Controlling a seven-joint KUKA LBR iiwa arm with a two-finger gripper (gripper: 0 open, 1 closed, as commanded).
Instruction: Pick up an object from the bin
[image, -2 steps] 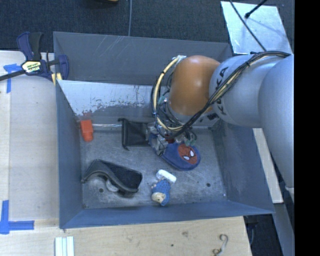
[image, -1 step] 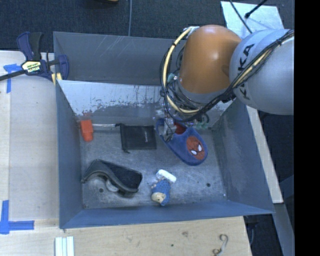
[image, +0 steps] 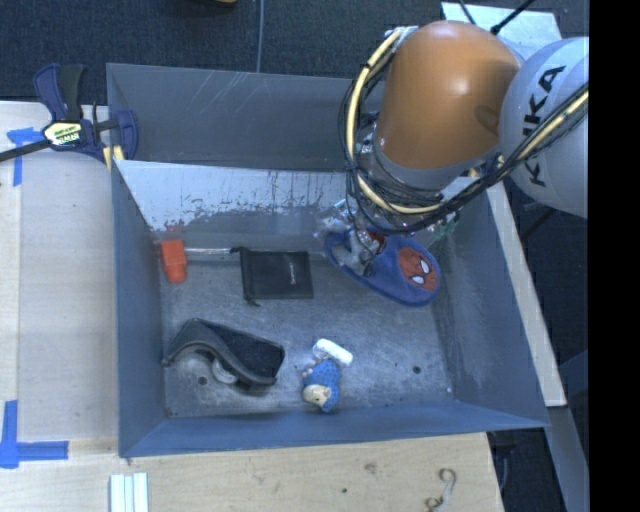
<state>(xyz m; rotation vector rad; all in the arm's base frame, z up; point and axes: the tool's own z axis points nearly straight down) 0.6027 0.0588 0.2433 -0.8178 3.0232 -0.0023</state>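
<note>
My gripper (image: 358, 242) is low in the back right part of the bin, mostly hidden under the arm's wrist. It sits right at the left end of a blue child's shoe (image: 408, 276) with a red spider-mask face on it. The shoe lies on the bin floor beside the right wall. Whether the gripper touches the shoe I cannot tell. A flat black square wallet-like thing (image: 277, 275) lies just to the left of the gripper, apart from it.
An orange block (image: 174, 260) on a pale stick lies at the back left. A black and grey curved tool (image: 226, 356) rests at the front left. A small blue and white toy figure (image: 323, 378) lies at the front middle. The bin's walls slope inward.
</note>
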